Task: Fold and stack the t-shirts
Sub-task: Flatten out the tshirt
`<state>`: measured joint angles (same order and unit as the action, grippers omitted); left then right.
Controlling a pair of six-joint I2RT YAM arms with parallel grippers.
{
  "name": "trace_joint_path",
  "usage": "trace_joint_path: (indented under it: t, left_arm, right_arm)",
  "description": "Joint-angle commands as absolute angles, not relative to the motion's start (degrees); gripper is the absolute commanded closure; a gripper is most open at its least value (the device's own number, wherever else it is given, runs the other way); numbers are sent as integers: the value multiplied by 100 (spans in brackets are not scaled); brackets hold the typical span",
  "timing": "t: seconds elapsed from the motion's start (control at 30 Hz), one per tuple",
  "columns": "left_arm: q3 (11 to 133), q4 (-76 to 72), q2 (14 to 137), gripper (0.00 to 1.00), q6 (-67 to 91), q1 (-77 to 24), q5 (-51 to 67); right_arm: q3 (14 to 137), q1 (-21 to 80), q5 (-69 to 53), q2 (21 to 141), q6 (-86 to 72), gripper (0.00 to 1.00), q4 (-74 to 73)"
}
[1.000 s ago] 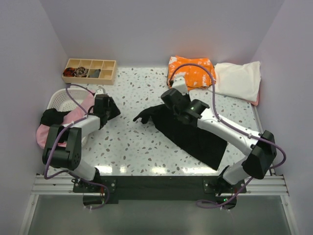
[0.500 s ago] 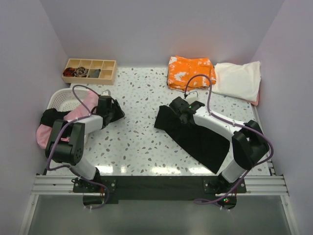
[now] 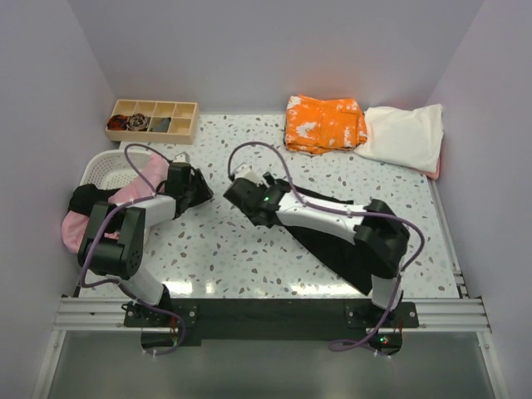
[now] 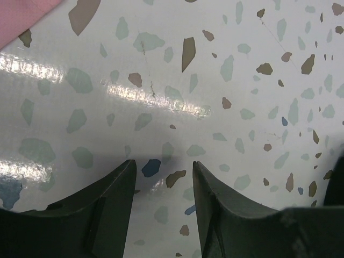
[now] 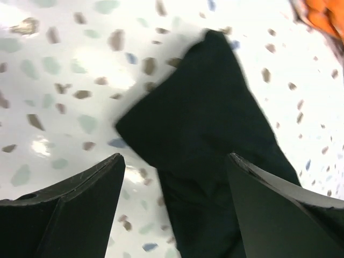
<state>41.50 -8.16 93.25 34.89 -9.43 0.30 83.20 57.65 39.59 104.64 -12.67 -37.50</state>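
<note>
The large black t-shirt (image 3: 332,243) lies as a folded strip on the table, partly under my right arm. In the right wrist view its pointed end (image 5: 204,118) shows below the jaws. My right gripper (image 3: 239,193) (image 5: 174,161) hovers over the shirt's left end, open wide and holding nothing. The orange blotched t-shirt (image 3: 324,123) lies folded at the back, with the cream one (image 3: 407,135) to its right. A pink t-shirt (image 3: 137,187) hangs out of the basket. My left gripper (image 3: 196,184) (image 4: 161,172) is open over bare table beside that pink cloth (image 4: 27,13).
A white slotted basket (image 3: 101,166) stands at the left edge with dark and pink cloth spilling over it. A wooden compartment tray (image 3: 152,119) sits at the back left. Walls close in the table on three sides.
My right gripper opened and let go of the black shirt, then swung left past its end. The shirt's spread sleeve is now folded in. The left arm barely moved.
</note>
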Motion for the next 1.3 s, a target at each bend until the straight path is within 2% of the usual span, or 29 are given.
trace_joint_path:
  t: [0.0,0.17,0.37,0.53,0.6,0.63,0.67,0.7,0.73,0.9,1.07,1.17,1.27]
  left_arm:
    - [4236,-1055,9308,49,3437,-958,88]
    - [4210,-1081,9229,49,3454,-958,105]
    - [4175,-1125,9237,49,3454,-958,105]
    - [4140,-1125,9246,49,3445,-958,105]
    - [4131,-1108,9220,49,3419,-949,79]
    - [4113,-1090,9220,49,3419,-949,62]
    - [4105,-1099,9202,49,3410,-949,44]
    - [4104,-1099,9193,49,3410,-949,35]
    - [4104,-1090,9193,49,3419,-949,26]
    - [4148,-1064,9123,49,3428,-949,44]
    - [4175,-1090,9018,49,3419,-949,193]
    - [4236,-1116,8983,49,3445,-949,324]
    - [4289,-1134,8913,49,3463,-958,422]
  right_arm:
    - [8920,6082,4236,11319,-861,19,-3789]
    - [9342,6170,4692,11917,-967,17,-3832]
    - [9510,6231,5861,12541,-862,18,-3946]
    - [9545,6231,6117,12832,-983,27,-4060]
    - [9510,6231,6205,12815,-1081,38,-4113]
    - [9458,6223,6249,12710,-1125,47,-4061]
    - [9414,6223,6310,12648,-1125,78,-4026]
    - [9326,6223,6354,12569,-1151,92,-3956]
    - [9290,6231,6424,12360,-1195,100,-3920]
    - [9115,6231,6943,11288,-1345,100,-4043]
    - [9456,6231,7119,9916,-626,100,-3885]
    - [10289,6258,6900,9449,271,100,-3778]
    - [11765,6354,6522,9518,737,100,-4130]
